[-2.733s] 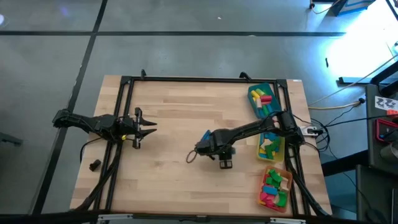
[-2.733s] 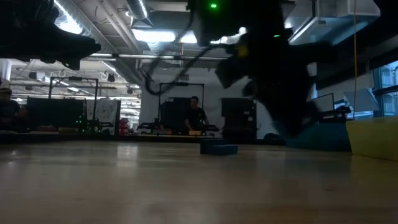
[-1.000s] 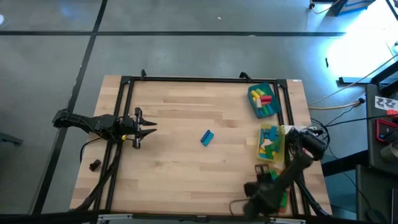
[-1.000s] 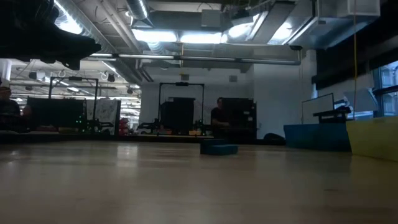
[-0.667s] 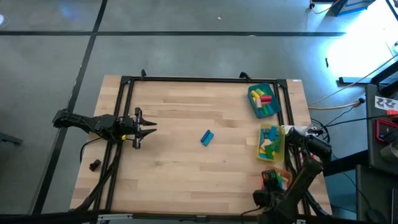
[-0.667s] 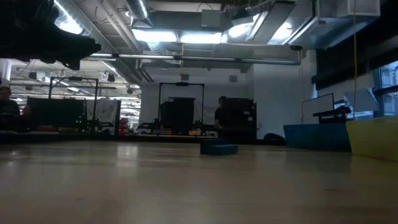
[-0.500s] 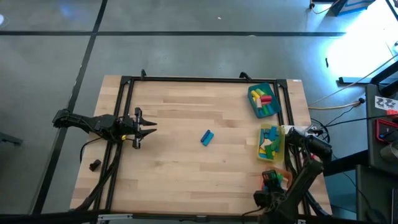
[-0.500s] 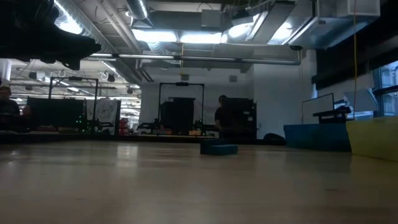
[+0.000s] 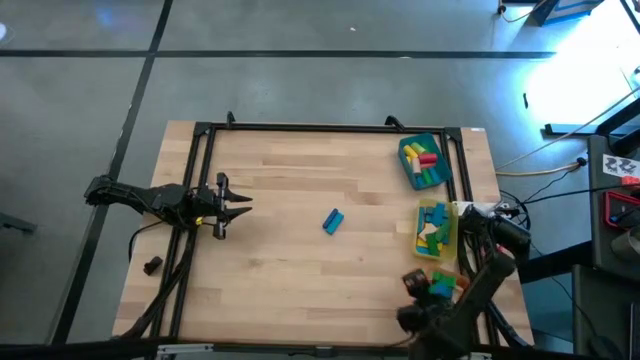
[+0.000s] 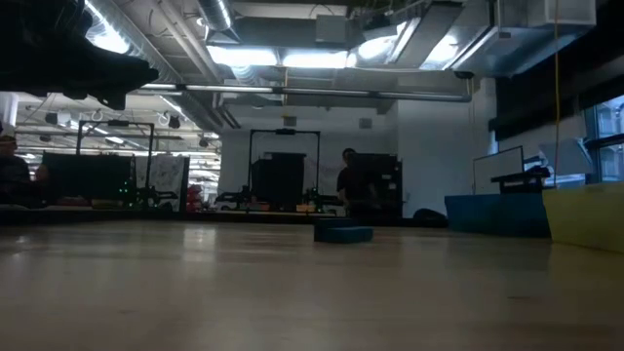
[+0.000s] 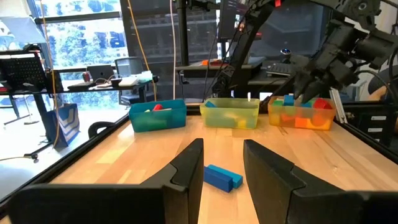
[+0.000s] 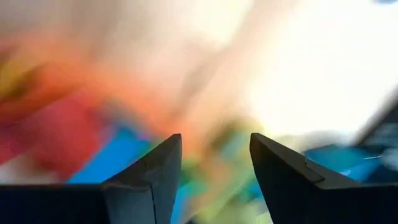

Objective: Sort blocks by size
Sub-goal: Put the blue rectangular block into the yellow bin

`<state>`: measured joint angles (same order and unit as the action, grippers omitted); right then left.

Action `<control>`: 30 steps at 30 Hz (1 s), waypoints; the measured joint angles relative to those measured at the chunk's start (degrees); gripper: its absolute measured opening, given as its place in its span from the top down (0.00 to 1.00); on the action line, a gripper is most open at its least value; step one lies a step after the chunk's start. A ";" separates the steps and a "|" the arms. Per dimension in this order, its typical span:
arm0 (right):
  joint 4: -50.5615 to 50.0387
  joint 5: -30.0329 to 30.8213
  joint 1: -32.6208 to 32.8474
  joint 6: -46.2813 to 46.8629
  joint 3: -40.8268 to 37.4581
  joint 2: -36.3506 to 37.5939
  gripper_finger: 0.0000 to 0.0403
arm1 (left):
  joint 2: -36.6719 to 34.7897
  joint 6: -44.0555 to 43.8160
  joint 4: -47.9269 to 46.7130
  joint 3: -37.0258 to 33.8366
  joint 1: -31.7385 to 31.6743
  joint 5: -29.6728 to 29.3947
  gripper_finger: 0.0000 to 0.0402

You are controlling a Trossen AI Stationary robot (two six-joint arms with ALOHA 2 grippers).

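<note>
Two blue blocks lie flat on the wooden table near its middle, also seen in the low view [image 10: 343,233]. More blocks fill the teal tray [image 9: 404,150], the yellow tray [image 9: 452,232] and the orange tray [image 9: 458,296] along the right edge. My right gripper [image 12: 214,167] hovers open above the orange tray's left part [image 9: 415,282] with nothing between its fingers. My left gripper [image 9: 236,208] stands open at the table's left edge, pointing level toward the blue blocks [image 11: 222,177].
A small dark lump [image 9: 152,265] lies on the table's left side. A black frame [image 9: 300,127] runs along the table's edges. Bare wood stretches between the blue blocks and the trays. A person [image 10: 351,185] stands far off in the room.
My right arm has stayed near the table's front right corner, shifting a little and rolling its wrist above the orange tray, so that more of the tray's blocks show. The blue blocks and my left arm have kept still.
</note>
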<state>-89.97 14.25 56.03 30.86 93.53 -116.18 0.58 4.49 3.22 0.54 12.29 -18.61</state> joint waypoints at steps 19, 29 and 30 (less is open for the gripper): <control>24.27 17.83 -31.30 -36.66 0.22 0.00 0.52 | 0.00 0.00 0.00 0.00 0.00 -0.02 0.75; 38.12 -6.23 -47.37 -53.81 0.21 -0.44 0.52 | 0.00 0.00 0.00 0.00 0.00 -0.01 0.75; 38.56 -6.75 -48.51 -54.48 0.18 -0.44 0.52 | -0.02 0.00 0.00 0.00 0.00 -0.02 0.75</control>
<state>-51.41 7.50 7.53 -23.62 93.71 -116.62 0.56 4.49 3.22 0.54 12.29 -18.63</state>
